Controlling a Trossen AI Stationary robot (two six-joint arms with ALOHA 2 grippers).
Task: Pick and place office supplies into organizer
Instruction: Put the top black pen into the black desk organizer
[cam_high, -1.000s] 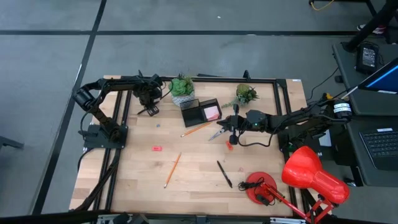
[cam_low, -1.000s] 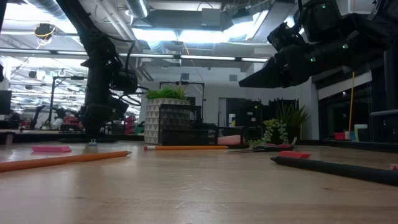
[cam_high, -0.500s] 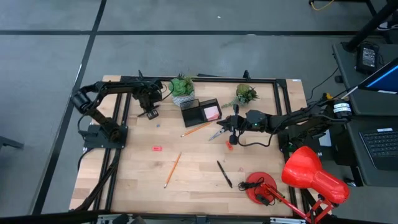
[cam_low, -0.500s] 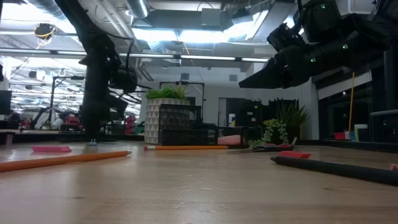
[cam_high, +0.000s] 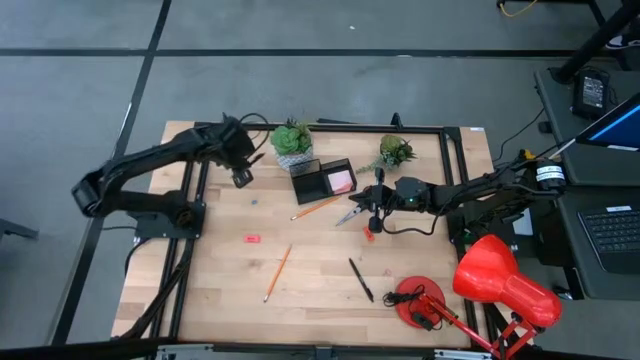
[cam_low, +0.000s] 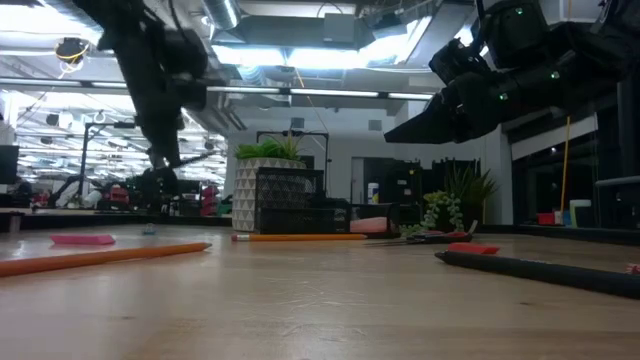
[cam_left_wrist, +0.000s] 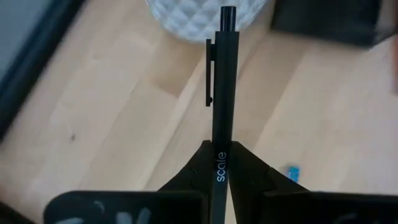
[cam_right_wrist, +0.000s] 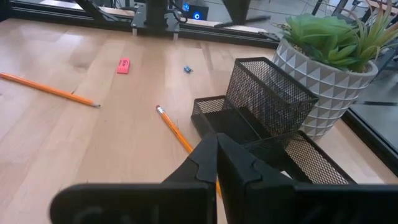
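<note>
The left gripper is closed on a black pen, which stands up between the two dark fingers with its clip facing outward; in the high view this gripper hangs over the table just to the left of the organizer, near the white-potted plant. The organizer, a black mesh tray, sits at the far middle of the table with a pink sticky-note pad in its right compartment. The right gripper has its fingers pressed together with nothing between them, and hovers just right of the organizer above the red-handled scissors. One orange pencil lies just in front of the organizer, reaching toward the scissors; a second orange pencil lies farther in front of it. A red eraser rests in front and to the left of the organizer, and another black pen lies in front and to its right, near a red desk lamp.
</note>
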